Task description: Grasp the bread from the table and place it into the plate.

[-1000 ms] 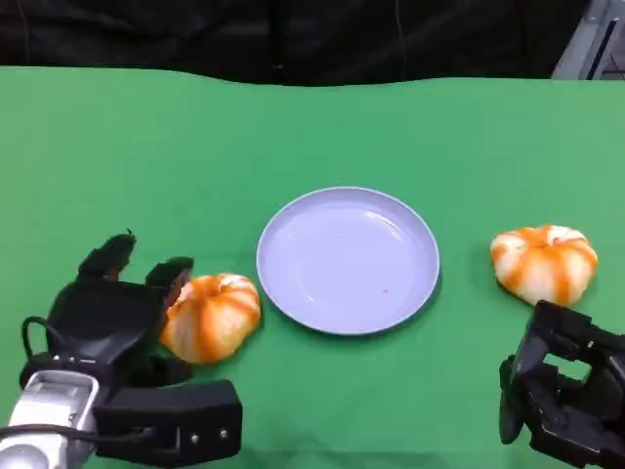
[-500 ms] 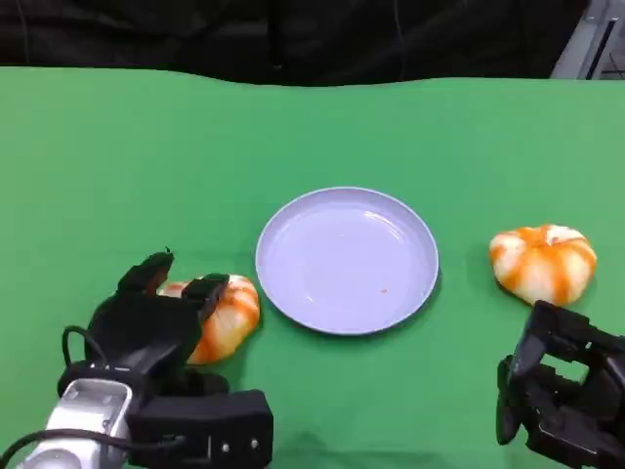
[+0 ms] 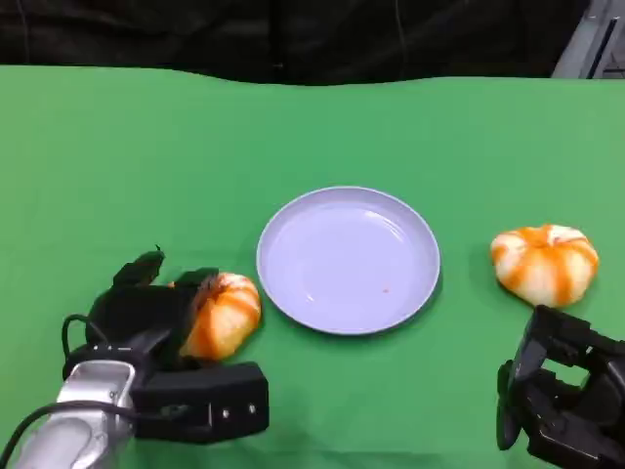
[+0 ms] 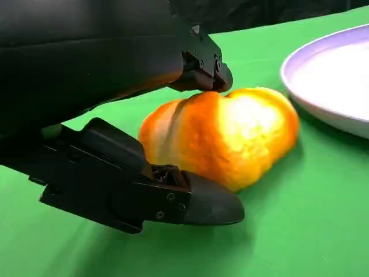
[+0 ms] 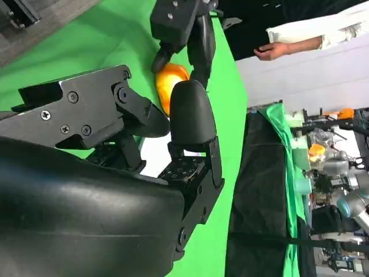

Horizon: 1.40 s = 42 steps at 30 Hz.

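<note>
- Counter [image 3: 312, 127]: a flat green surface that fills the head view; a dark backdrop runs along its far edge.
- Plate [image 3: 348, 259]: a round, pale lilac dish at the centre of the counter, upright, with nothing lying in it; its rim also shows at the edge of the left wrist view [image 4: 328, 69].
- Bread at near left [image 3: 223, 313]: a rounded bun, orange with pale stripes, resting on the counter just left of the plate and apart from its rim. The left wrist view [image 4: 222, 135] shows it lying on the green surface.
- Left hand [image 3: 156, 318]: at the near left, its black fingers [image 4: 199, 205] are cupped around the left flank of the bun, one reaching over its top and another lying low along its near side. The bun sits on the counter; whether the fingers press it firmly enough to grip cannot be told.
- Second bread [image 3: 544, 264]: a similar orange-striped bun at the right, well apart from the plate, lying on the counter.
- Right hand [image 3: 557, 396]: at the near right corner, just nearer than the second bun and not touching it. Its fingers are closed with nothing between them.
- Person's hand [image 5: 271, 51]: visible beyond the counter in the right wrist view, with a pale sleeve.
- Writing: no brand, label or lettering can be read on any item.
</note>
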Available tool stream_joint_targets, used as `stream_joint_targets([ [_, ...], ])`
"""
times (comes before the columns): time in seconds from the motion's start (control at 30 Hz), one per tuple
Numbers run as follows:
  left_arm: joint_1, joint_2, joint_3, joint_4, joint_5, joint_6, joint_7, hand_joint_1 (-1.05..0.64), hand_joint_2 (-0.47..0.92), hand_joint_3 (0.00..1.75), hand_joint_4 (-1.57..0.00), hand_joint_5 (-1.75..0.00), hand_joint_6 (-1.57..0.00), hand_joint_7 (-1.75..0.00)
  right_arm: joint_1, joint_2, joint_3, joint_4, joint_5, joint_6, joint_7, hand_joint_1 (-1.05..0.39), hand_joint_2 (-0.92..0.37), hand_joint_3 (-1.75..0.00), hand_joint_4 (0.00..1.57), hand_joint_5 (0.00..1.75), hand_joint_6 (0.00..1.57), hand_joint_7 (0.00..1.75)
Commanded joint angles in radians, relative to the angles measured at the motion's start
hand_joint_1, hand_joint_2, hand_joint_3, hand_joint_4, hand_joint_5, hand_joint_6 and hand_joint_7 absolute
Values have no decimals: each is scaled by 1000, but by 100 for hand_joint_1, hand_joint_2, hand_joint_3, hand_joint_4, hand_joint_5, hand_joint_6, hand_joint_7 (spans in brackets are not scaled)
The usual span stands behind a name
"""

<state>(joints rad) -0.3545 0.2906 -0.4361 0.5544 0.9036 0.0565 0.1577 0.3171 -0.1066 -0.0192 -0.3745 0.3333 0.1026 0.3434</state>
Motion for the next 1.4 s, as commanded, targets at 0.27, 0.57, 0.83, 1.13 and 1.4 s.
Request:
stream_joint_targets([
  [0.27, -63, -25, -6, 161, -102, -71, 65, -79, 92, 26, -17, -5, -34, -3, 9, 0, 1, -16, 2, -16, -4, -5, -77, -87, 81, 175, 67, 163],
  [0.57, -59, -36, -22, 206, -137, -105, 92, -57, 92, 20, -35, -7, -46, -4, 7, 3, 1, -11, 8, -23, -2, -4, -76, -88, 81, 175, 68, 162],
  [0.83, -51, -15, 21, 232, -189, -206, 221, -6, 92, 28, -99, -68, -106, -18, 8, 1, 10, -13, -13, -26, -11, -5, -76, -88, 81, 175, 69, 161],
  [1.13, -39, 95, 122, -31, -219, -152, 153, -4, 91, 36, -64, -175, -44, -174, 4, -2, 7, -8, -5, -23, -12, -5, -76, -87, 82, 175, 69, 161],
  [1.4, -65, 92, 146, -183, -206, -119, 135, -5, 87, 32, -66, -175, -44, -175, 0, 0, 3, 5, 0, -39, -5, -3, -77, -87, 82, 175, 70, 161],
])
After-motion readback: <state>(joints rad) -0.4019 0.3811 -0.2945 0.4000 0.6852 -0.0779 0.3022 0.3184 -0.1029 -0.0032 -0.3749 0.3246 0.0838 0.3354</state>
